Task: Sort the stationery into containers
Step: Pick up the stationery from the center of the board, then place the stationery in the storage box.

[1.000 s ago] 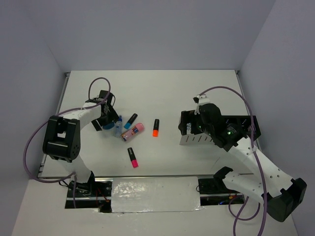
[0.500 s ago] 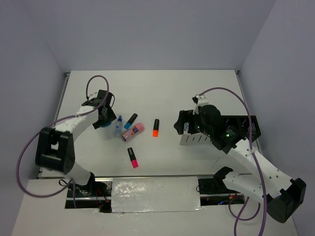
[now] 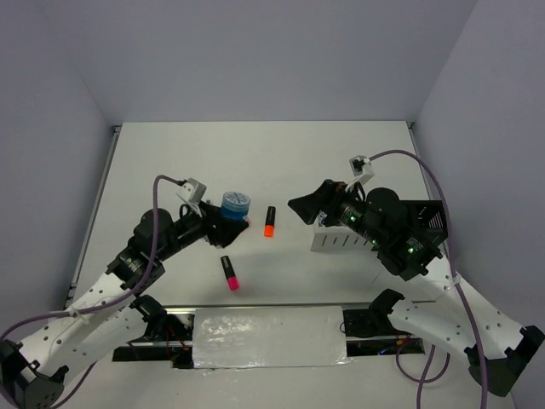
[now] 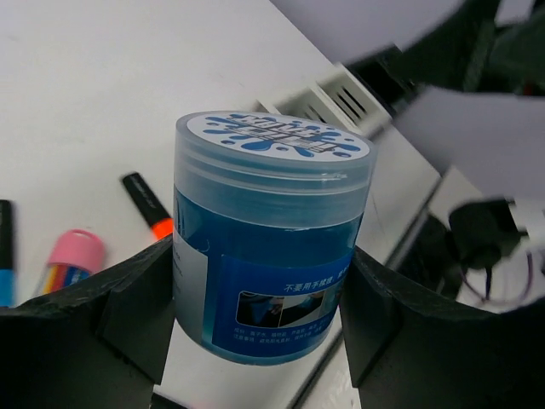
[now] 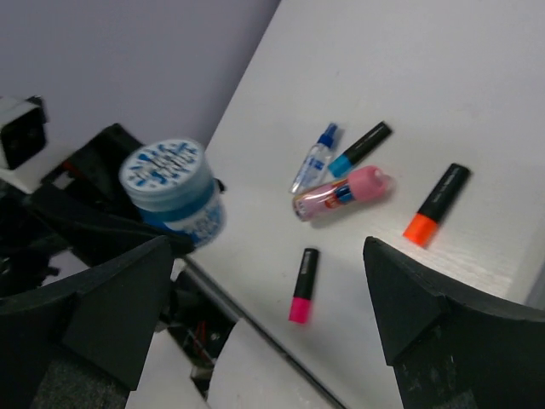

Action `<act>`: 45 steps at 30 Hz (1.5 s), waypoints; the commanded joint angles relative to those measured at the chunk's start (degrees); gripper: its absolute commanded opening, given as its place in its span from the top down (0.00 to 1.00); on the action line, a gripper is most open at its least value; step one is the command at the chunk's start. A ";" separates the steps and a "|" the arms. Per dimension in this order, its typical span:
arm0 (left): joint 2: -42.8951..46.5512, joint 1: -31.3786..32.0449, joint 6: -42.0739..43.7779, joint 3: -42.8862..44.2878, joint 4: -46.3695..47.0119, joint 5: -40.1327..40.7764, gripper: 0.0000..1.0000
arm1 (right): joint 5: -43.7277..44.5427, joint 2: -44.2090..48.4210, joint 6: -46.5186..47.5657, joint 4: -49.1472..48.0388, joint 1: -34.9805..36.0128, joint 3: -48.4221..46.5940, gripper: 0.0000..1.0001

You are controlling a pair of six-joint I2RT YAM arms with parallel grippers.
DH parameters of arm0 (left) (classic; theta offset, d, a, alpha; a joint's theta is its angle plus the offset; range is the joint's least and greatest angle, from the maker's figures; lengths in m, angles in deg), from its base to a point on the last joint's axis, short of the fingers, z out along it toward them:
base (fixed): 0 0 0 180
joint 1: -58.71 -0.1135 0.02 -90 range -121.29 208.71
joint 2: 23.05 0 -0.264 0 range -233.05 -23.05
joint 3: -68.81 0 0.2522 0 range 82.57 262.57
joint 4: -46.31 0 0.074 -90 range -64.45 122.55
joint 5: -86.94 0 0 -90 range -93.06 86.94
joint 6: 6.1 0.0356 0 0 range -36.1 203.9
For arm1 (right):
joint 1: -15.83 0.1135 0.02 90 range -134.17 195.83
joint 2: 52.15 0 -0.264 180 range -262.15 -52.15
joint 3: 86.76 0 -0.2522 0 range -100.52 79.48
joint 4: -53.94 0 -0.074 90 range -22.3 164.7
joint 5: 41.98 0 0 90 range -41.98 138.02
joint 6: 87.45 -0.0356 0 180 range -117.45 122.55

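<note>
My left gripper [image 3: 232, 217] is shut on the round blue tin [image 3: 236, 204] with a white, blue-splashed lid [image 4: 274, 141] and holds it above the table. In the right wrist view the tin [image 5: 174, 192] hangs left of the clear blue-capped bottle [image 5: 313, 158], blue marker [image 5: 359, 148], pink tube [image 5: 342, 193], orange marker [image 5: 436, 203] and pink marker [image 5: 301, 285], all lying on the table. My right gripper [image 3: 302, 207] is open and empty, raised left of the white slatted organizer [image 3: 341, 239]. No separate blue roll shows.
The black mesh box [image 3: 428, 220] stands right of the organizer, partly under my right arm. In the top view the orange marker [image 3: 269, 221] and pink marker [image 3: 229, 273] lie between the arms. The bottle, blue marker and tube are hidden there by my left gripper.
My left arm has lifted the tin off the table at the left and swung it right, over the stationery. My right gripper has risen and moved left, away from the organizer.
</note>
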 commanded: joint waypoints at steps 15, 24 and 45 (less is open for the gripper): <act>-6.81 6.63 8.43 1.89 13.06 -18.45 0.96 | 1.52 -14.10 1.19 -6.64 18.10 -8.30 0.00; -6.90 7.87 10.97 2.67 9.46 -15.38 0.90 | 1.25 -16.13 3.21 -5.59 18.80 -8.66 0.51; -8.76 7.78 -5.46 30.37 -50.03 48.25 0.01 | 32.72 -12.78 20.35 2.69 -4.13 -4.36 1.00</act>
